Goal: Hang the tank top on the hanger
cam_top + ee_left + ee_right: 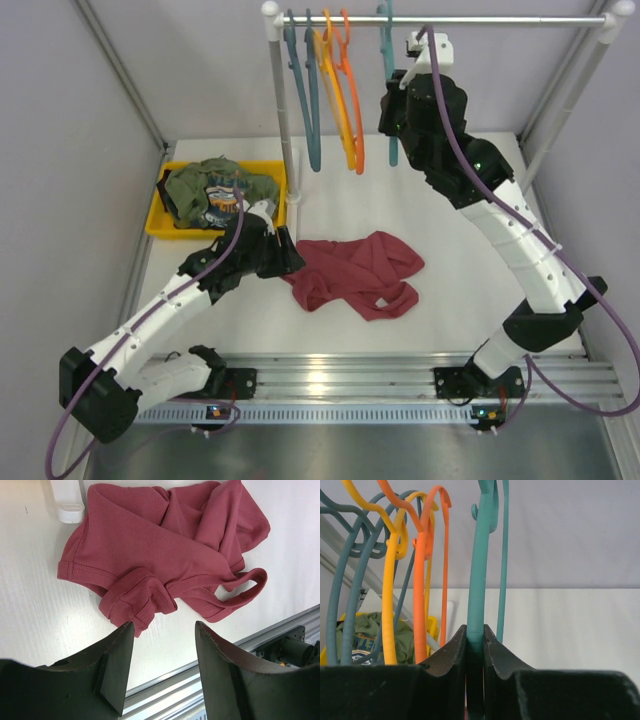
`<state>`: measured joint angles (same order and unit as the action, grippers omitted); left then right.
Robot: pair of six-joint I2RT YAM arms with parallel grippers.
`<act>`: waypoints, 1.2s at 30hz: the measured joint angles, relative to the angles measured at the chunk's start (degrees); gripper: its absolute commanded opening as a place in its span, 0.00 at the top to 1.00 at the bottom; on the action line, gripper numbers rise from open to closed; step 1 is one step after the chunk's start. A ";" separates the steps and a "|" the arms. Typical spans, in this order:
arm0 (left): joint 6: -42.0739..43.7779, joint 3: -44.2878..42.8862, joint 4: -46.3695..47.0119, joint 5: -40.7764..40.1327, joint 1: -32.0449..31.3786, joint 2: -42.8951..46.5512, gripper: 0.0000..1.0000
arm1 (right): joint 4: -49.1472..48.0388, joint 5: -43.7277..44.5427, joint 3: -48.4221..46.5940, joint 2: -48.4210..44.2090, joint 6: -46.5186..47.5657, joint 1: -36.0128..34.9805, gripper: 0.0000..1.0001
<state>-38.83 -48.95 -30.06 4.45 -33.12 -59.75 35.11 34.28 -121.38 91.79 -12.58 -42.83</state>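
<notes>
The maroon tank top lies crumpled on the white table, also in the left wrist view. My left gripper is open and empty, hovering at the top's left edge. The teal hanger hangs on the rail at the back. My right gripper is shut on the hanger's bar, with the bar pinched between the jaws.
Slate-blue, yellow and orange hangers hang on the rail left of the teal one. A yellow bin holds an olive-green garment. The rack's white post stands beside it.
</notes>
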 measured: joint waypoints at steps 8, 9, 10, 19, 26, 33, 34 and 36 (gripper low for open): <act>0.02 0.44 0.07 0.20 0.00 -0.04 0.40 | -2.38 -1.14 7.04 -3.76 -0.07 0.02 1.00; 0.00 0.50 0.11 0.24 0.00 -0.04 0.40 | -2.71 -1.20 7.72 -4.31 -0.07 0.02 1.00; 0.02 0.66 0.33 0.42 0.00 -0.04 0.40 | -2.99 -1.25 8.50 -4.98 -0.07 0.02 1.00; -0.52 2.43 2.03 1.55 0.00 -1.81 0.38 | -5.62 -2.08 14.64 -12.63 -1.31 0.26 1.00; -3.37 7.50 4.44 0.13 -2.05 -3.06 0.40 | -6.19 -4.63 26.77 -24.00 -5.27 0.33 1.00; -5.57 10.51 6.05 -5.29 -8.83 -4.98 0.43 | -0.90 -11.96 44.30 -41.24 -13.16 0.33 1.00; -5.75 10.56 6.29 -6.10 -9.46 -5.38 0.43 | -0.44 -13.51 46.97 -43.91 -14.62 0.35 1.00; -6.10 10.64 6.86 -7.67 -10.19 -6.08 0.45 | 1.88 -17.14 52.89 -49.31 -17.97 0.35 1.00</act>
<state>-44.93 -38.30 -23.20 -3.22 -43.31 -65.82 36.99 17.15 -68.49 42.48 -30.55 -42.48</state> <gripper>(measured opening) 0.567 0.133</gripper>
